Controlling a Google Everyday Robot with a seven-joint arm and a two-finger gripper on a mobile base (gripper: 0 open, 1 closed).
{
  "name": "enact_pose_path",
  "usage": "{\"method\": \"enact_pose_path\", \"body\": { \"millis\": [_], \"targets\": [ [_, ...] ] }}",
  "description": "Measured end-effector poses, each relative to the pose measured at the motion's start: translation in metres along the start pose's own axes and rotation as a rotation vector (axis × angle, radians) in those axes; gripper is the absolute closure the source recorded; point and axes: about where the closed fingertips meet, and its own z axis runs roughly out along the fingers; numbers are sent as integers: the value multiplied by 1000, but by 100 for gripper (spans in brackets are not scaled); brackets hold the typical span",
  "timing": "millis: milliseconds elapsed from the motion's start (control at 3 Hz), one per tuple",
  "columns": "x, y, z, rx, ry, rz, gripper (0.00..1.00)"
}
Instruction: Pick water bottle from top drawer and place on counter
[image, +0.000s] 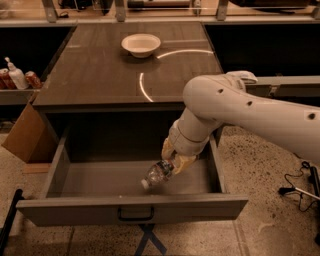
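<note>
The top drawer (132, 207) is pulled open below the counter (115, 70). My gripper (173, 161) is inside the drawer, right of centre, shut on the water bottle (156, 174). The bottle is clear with a dark label band. It tilts down to the left with its white cap lowest, lifted off the drawer floor. The white arm reaches in from the right and hides the drawer's back right corner.
A white bowl (141, 44) sits at the back of the counter. A white pump bottle (16, 76) and cans (33, 79) stand on a left side shelf. A cardboard box (27, 135) leans at the left. Cables (300, 190) lie on the floor at right.
</note>
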Motion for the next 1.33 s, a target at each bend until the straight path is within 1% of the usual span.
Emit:
{"method": "enact_pose_path", "body": {
  "millis": [333, 667, 1000, 1333],
  "targets": [
    [-10, -6, -41, 30, -36, -8, 100],
    [-10, -10, -89, 80, -80, -15, 100],
    [47, 2, -135, 202, -97, 24, 100],
    [47, 2, -135, 202, -97, 24, 100]
  ]
}}
